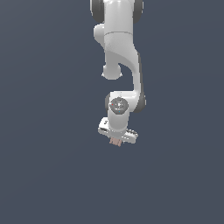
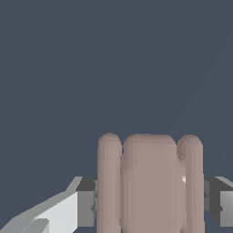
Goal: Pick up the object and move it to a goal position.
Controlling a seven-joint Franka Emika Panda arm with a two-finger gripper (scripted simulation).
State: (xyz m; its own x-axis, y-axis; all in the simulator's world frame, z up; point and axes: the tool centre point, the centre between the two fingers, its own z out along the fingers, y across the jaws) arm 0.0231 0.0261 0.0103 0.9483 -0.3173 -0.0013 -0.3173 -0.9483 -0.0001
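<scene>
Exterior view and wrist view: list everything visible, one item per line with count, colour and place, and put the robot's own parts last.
block: one, tan-pink with rounded vertical ridges, between the gripper's fingers just under the white hand; fills the lower middle of the wrist view.
background surface: one, plain dark blue-grey, fills both views; nothing else shows on it.
arm: one, white with dark joint bands, hanging from the exterior view's top centre.
gripper: one, white hand with grey fingers, one on each side of the block, closed on it.
</scene>
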